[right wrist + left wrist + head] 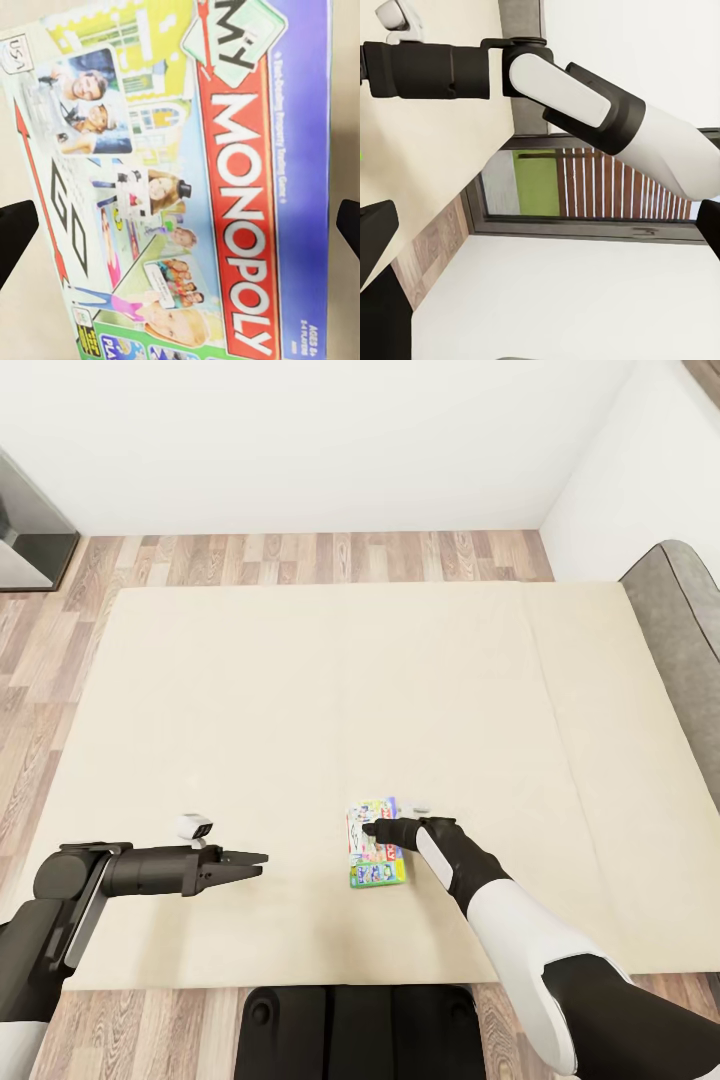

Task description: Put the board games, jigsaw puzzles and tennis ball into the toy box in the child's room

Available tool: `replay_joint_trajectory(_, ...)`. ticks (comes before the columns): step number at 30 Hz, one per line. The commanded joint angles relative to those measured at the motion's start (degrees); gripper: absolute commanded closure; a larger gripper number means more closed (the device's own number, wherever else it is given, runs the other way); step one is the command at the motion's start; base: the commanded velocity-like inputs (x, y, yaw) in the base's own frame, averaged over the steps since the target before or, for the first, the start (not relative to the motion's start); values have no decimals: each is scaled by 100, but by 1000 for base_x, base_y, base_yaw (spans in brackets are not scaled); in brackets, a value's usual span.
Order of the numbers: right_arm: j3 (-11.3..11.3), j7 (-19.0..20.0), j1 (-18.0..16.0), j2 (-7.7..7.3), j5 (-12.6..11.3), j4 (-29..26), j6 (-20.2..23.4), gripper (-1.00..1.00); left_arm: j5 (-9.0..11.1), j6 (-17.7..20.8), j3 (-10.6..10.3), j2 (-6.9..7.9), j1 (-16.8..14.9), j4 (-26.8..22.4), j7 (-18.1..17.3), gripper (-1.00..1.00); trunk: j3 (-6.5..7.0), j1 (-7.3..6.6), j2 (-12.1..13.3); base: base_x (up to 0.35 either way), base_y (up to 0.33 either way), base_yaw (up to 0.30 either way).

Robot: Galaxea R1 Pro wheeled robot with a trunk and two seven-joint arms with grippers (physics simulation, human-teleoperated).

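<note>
One board game (376,846), a flat white, green and blue Monopoly box, lies on the beige mattress of the bed (300,690) near its front edge. The right wrist view shows its lid (187,187) close up, with white lettering on a red band. My right gripper (385,830) is open just above the box, and its dark fingertips (15,236) appear at both sides of that view, beyond the box's edges. My left gripper (255,858) hovers open and empty over the mattress, left of the box. The toy box, tennis ball and jigsaw puzzles are out of view.
The grey headboard (680,620) runs along the bed's right side. Wood-plank floor (300,555) lies beyond the bed, below white walls. A grey piece of furniture (30,530) stands at the far left. My right forearm (570,90) crosses the left wrist view.
</note>
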Motion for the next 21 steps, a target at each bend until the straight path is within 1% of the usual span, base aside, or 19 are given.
replay_joint_trajectory(1,8,-4,-2,0,-22,-5,25,-100,-2,61,-1,2,-1,-2,-22,-100,-6,3,-9,0,0,0)
replay_joint_trajectory(21,8,-2,-2,0,-22,-5,25,-100,-2,61,1,10,-1,-2,-22,-100,-6,3,-9,0,0,0)
